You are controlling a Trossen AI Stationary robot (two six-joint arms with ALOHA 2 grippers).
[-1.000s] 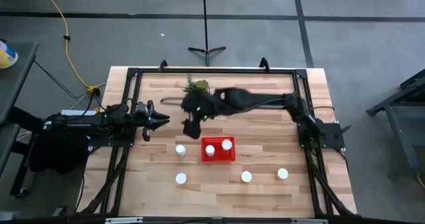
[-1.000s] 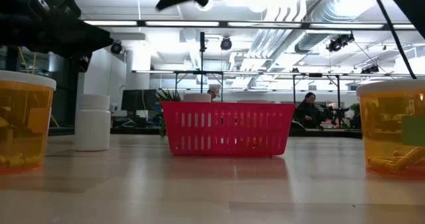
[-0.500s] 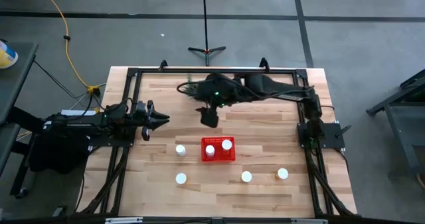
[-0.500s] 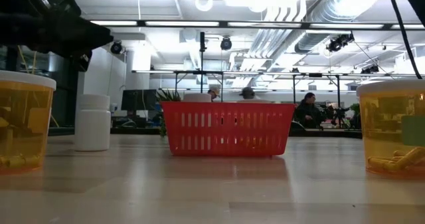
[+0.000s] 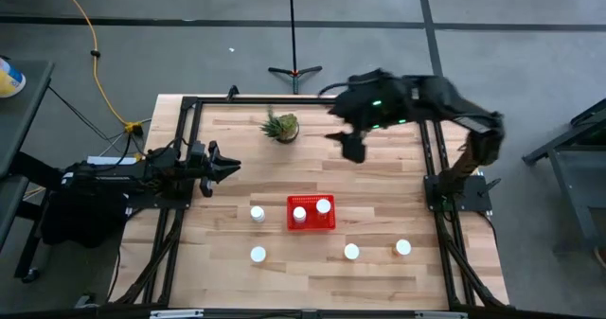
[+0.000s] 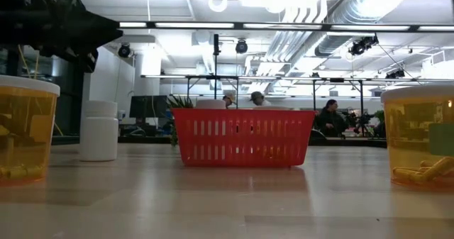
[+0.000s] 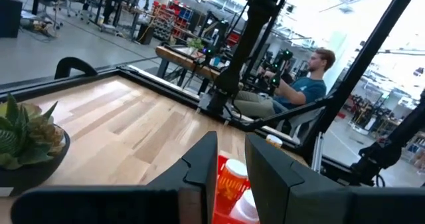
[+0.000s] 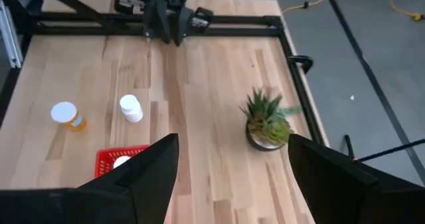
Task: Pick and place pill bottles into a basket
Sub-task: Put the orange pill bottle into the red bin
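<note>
The red basket (image 5: 311, 213) stands on the table's near middle and holds two white-capped pill bottles (image 5: 324, 206). Several more bottles stand upright on the wood: one left of the basket (image 5: 257, 213), one at the near left (image 5: 258, 255), and two at the near right (image 5: 351, 252) (image 5: 403, 248). My right gripper (image 5: 352, 147) hangs high over the far right, open and empty (image 8: 232, 164). My left gripper (image 5: 232, 168) waits at the left edge, its fingers close together (image 7: 229, 167), pointing toward the basket (image 7: 222, 167).
A small spiky potted plant (image 5: 281, 127) stands at the far middle. A black frame (image 5: 189, 106) runs around the tabletop. In the low view, orange bottles (image 6: 25, 129) (image 6: 420, 136) stand close on both sides, and people sit in the room behind.
My right gripper has swung from just beyond the basket's far left corner toward the table's far right, rising out of the low view. It stays open and empty. The bottles and basket have kept their places.
</note>
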